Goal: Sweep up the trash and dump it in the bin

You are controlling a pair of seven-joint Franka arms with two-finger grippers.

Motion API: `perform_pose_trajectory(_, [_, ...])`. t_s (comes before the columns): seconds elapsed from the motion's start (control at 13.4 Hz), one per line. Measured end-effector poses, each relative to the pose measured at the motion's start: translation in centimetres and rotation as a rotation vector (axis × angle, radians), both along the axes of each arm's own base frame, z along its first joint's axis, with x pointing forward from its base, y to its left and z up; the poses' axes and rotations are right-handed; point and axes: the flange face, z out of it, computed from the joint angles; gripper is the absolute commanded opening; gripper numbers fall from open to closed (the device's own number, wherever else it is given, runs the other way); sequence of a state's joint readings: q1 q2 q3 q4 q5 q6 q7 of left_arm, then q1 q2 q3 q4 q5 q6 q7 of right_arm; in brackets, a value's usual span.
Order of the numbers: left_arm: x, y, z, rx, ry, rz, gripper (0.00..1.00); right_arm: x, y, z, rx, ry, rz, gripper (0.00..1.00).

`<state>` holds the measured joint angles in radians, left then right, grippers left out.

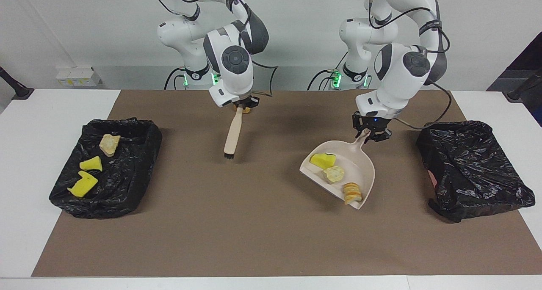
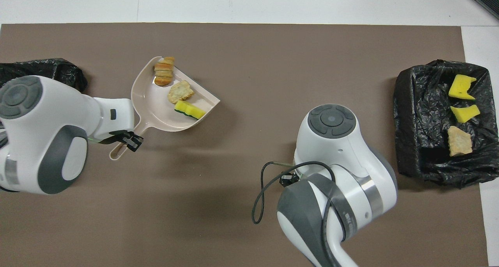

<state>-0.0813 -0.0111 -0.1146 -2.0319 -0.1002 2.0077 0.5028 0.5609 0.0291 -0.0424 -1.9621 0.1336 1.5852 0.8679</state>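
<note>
1. Little writing can be read: grey bands on the arms carry lettering too small to make out, and a small white box with a label sits by the wall at the upper left of the facing view, its print illegible.
2. A white desk carries a large brown paper mat; a plain pale wall stands at the top of the facing view, with green lights at the arm bases.
3. The left gripper is closed on the handle of a beige plastic dustpan, held raised and tilted over the mat, right of centre in the facing view.
4. In the dustpan lie three pieces of trash: a yellow sponge piece with a green edge, a pale beige crumbly chunk and a striped orange-brown pastry-like lump.
5. The right gripper is clamped on the handle of a beige hand brush with dark bristles, hanging bristles down over the mat, upper centre of the facing view.
6. A black-bag-lined bin at the middle left of the facing view holds two yellow sponge pieces and a beige chunk.
7. A second black-bag-lined bin stands at the middle right; its contents cannot be seen, and the left arm cuts it off in the overhead view.
8. An orange-brown scrap peeks out at the right gripper, mostly hidden. The right arm hides the brush in the overhead view.
</note>
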Motion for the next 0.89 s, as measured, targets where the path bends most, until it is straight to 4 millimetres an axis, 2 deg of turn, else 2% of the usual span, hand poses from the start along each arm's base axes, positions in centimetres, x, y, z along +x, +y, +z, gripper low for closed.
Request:
perform_pose_trajectory(0.37, [0.3,14.3,4.7,-0.001,0.037,0.248,0.0,-7.6,4.6,0.1,-0.147,0.017,-0.298,0.0])
perform_pose_trajectory(0.52, [0.2,18.9,6.5,-0.003,0.023,0.319,0.0,-9.9,5.1,-0.3,-0.16,0.046,-0.404,0.0])
perform_pose_trajectory(0.67, [-0.2,23.4,7.7,0.002,-0.002,0.343,0.0,-11.5,4.7,-1.0,-0.153,0.065,-0.504,0.0])
perform_pose_trajectory(0.89, [-2.6,33.0,8.7,0.117,-0.016,0.229,0.0,-15.7,5.4,-3.2,-0.134,0.039,-0.592,0.0])
